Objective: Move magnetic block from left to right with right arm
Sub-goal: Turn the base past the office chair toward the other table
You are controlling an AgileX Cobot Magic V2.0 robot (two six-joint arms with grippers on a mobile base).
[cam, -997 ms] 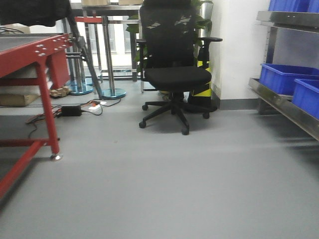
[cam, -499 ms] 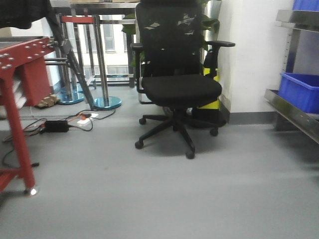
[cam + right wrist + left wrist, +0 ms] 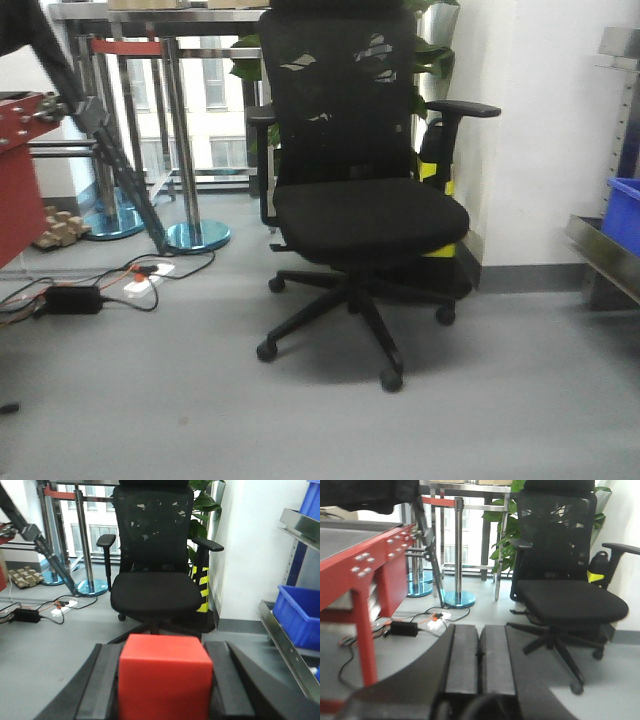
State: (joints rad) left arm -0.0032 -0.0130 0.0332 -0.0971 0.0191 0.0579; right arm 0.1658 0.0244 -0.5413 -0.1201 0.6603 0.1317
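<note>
The magnetic block [image 3: 164, 680], a plain bright red cube, fills the lower middle of the right wrist view. My right gripper [image 3: 165, 652] is shut on it, one black finger against each side. In the left wrist view my left gripper [image 3: 479, 635] is shut, its two flat black pads pressed together with nothing between them. Both grippers are raised and point out over the grey floor towards the black office chair [image 3: 155, 587]. Neither gripper nor the block shows in the front view.
A black office chair [image 3: 365, 215] stands straight ahead. A red-framed table [image 3: 367, 565] is on the left, with cables and a power brick [image 3: 70, 298] on the floor. Steel stanchions [image 3: 185, 140] stand behind. A metal shelf with blue bins [image 3: 300, 615] lines the right wall.
The front view has closed in on the chair: the chair is larger, and the red table and the blue bins have slid out towards the frame edges.
</note>
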